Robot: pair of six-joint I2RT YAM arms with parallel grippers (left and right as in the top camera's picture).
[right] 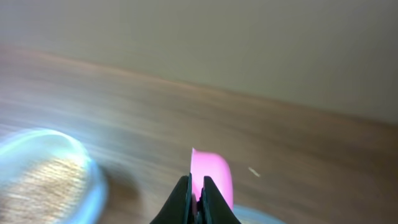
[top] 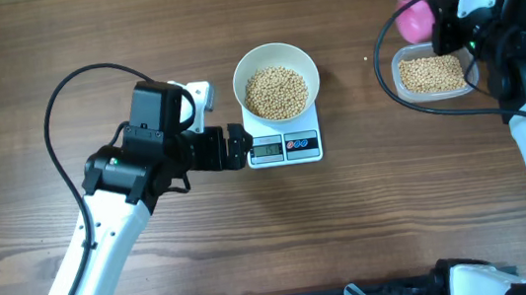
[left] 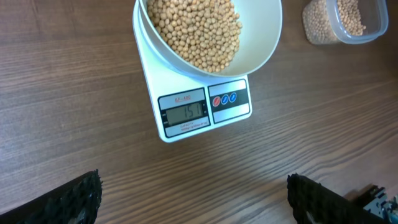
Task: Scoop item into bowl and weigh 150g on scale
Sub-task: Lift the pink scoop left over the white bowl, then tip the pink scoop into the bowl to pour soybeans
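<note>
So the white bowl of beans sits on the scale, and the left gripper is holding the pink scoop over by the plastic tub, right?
Not quite: the right gripper holds the pink scoop, as the right wrist view shows. The left gripper is open and empty. The white bowl of beans does sit on the scale.

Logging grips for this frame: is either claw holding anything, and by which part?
The right claw is shut on a pink scoop, pinching its near end, seemingly the handle. The left claw is open and empty.

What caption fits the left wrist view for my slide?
Bowl of beans sits on the scale, tub at top right, open left gripper below.
</note>
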